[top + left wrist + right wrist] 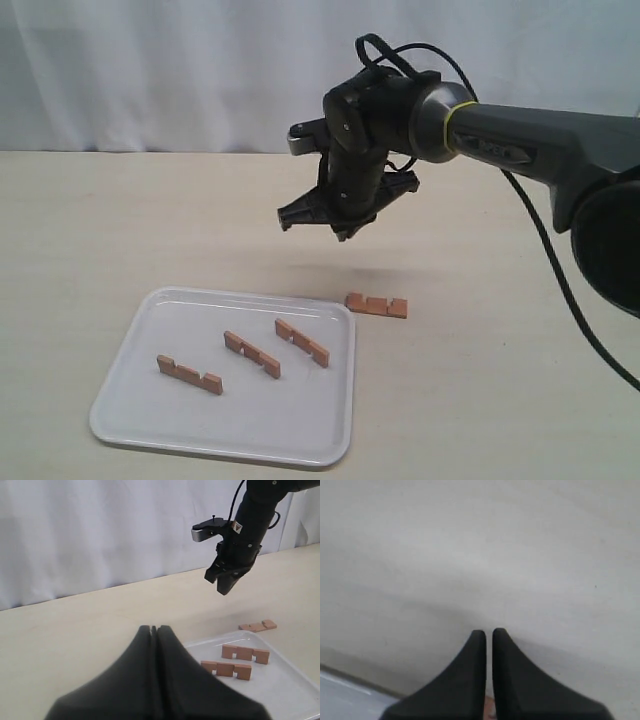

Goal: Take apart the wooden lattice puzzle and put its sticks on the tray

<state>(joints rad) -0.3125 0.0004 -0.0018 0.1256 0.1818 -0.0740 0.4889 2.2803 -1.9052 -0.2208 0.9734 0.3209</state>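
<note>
The wooden lattice puzzle shows only as separate sticks, with no assembled grid in view. Three reddish-brown notched sticks (188,374) (251,354) (301,342) lie apart on the white tray (150,420). One more stick (376,305) lies on the table just off the tray's far right corner. My right gripper (348,232) hangs in the air above that stick and the tray's far edge, shut on nothing (489,631). My left gripper (154,628) is shut and empty. It is out of the exterior view and looks across the tray (280,690) at two sticks (245,653) (226,668).
The beige table (500,400) runs wide around the tray, with a white curtain (150,70) behind it. The right arm's black cable (560,290) hangs down at the right.
</note>
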